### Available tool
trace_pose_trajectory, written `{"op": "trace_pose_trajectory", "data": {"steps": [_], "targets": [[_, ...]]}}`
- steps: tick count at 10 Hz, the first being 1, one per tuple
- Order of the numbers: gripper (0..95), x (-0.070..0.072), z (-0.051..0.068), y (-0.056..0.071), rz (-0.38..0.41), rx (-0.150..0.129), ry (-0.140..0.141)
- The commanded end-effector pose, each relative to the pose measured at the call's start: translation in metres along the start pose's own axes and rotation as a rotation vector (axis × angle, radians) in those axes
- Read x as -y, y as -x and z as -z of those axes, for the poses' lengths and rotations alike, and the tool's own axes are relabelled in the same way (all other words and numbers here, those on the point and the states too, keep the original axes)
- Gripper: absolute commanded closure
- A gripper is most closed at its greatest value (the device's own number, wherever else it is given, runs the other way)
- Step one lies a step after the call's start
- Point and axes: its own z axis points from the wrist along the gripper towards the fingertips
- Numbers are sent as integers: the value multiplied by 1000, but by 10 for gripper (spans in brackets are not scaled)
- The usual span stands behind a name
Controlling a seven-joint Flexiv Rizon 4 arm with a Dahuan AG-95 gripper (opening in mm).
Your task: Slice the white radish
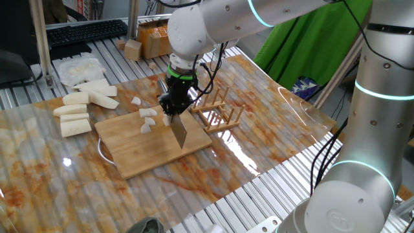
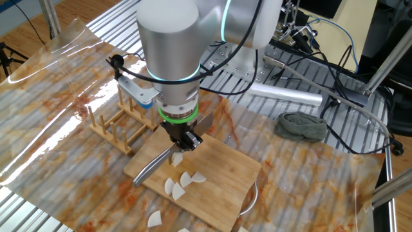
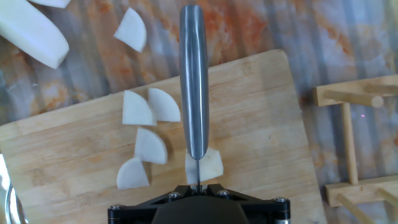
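On the wooden cutting board (image 1: 152, 147) several cut radish chunks (image 3: 147, 127) lie beside the knife (image 3: 193, 74) clamped in the gripper (image 1: 173, 107), one piece (image 3: 205, 165) under it seemingly left to slice.

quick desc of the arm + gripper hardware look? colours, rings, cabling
Arm: glossy white and light-grey cylindrical links, with glowing cyan light rings at the joints. A green band circles the wrist just above the gripper, which is small, black and two-fingered. Black cables loop loosely around the wrist. A light blue-white bracket sticks out from the wrist's side.
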Motion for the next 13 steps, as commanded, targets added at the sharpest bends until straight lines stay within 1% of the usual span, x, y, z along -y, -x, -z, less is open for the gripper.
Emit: {"op": "trace_pose_trajectory", "data": {"steps": [1, 2, 3, 4, 5, 6, 7, 8, 9, 10, 11, 13], "targets": [[950, -2, -11, 2, -4, 8, 5], [950, -6, -25, 4, -7, 29, 9], [950, -8, -35, 6, -11, 43, 13], [950, -9, -39, 6, -10, 41, 5], [950, -8, -35, 5, -10, 34, 1], [950, -8, -35, 5, -17, 33, 16], [950, -9, -34, 4, -23, 27, 18], [950, -12, -30, 2, -28, 26, 7], [950, -13, -23, -1, -28, 23, -8], [950, -14, -20, -2, -34, 22, -1], [950, -14, -20, -3, -33, 24, -4], [950, -14, -14, -3, -37, 17, -1]]}}
